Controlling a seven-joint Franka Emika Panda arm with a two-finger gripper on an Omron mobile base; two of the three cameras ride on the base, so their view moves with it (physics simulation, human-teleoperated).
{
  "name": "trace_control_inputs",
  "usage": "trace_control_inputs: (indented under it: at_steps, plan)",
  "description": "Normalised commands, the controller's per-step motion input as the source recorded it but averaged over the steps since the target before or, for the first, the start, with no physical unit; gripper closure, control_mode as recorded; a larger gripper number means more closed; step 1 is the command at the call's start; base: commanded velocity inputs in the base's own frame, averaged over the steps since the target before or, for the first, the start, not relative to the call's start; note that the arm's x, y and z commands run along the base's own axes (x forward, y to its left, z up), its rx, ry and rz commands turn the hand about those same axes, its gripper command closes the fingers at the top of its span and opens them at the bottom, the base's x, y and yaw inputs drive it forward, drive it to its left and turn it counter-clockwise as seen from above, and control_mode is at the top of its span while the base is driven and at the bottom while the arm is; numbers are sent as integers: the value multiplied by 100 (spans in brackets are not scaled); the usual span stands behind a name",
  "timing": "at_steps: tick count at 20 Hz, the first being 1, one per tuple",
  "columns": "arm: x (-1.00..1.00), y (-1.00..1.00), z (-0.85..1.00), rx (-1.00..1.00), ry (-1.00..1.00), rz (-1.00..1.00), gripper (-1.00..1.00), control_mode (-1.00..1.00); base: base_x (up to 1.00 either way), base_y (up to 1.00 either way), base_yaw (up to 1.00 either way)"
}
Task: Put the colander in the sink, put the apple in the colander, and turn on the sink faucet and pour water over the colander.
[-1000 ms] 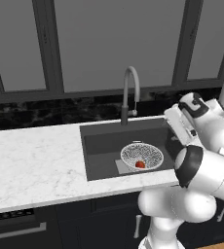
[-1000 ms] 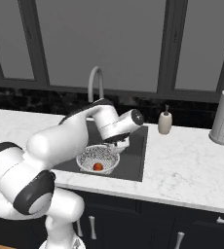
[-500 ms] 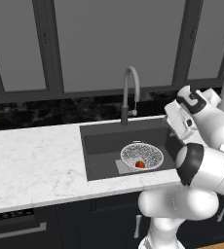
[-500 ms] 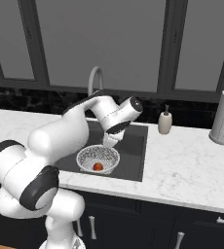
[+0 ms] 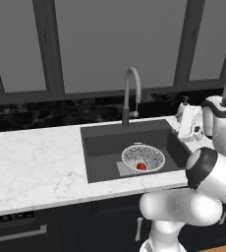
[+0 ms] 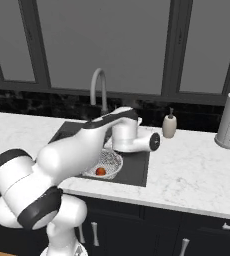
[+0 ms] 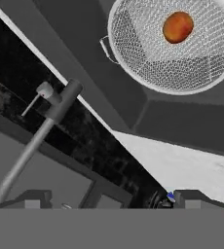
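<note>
**Red apple sits in the colander; tap not yet running**

Speckled white-silver round colander (image 5: 143, 158) lies in the large dark grey rectangular sink (image 5: 105, 147), toward its right near part, with the small red apple (image 5: 141, 166) resting inside it. No blue stream falls from the tall grey gooseneck faucet (image 5: 130, 93), which stands at the far edge of the basin, so by my reading only the water step remains.

The white arm's hand is raised over the right side of the sink, near the beige soap bottle (image 6: 169, 125) on the white marble countertop (image 5: 31, 167). In the hand view the faucet's dark base and its small side lever (image 7: 44, 91) lie to the left, apart from the pincer (image 7: 106, 200). Only the finger tips peek up at the bottom edge, seemingly set wide apart with nothing between them, though the view is poor.

Risks from here: the lever is small and thin, so a slightly off approach could slide past it or strike the faucet's stem instead. A wide swing could also knock the soap bottle. If the spout is not above the colander, water would miss it.
</note>
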Motion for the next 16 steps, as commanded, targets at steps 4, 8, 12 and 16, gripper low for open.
trace_control_inputs:
  at_steps: [4,8,12,16]
  plan:
    - [24,0,0,56,-17,-26,-100,-100,0,0,0]
    - [45,4,0,49,-21,-18,-100,-100,0,0,0]
    - [68,2,0,22,-10,-2,-100,-100,0,0,0]
    - [64,0,1,1,8,0,-100,-100,0,0,0]
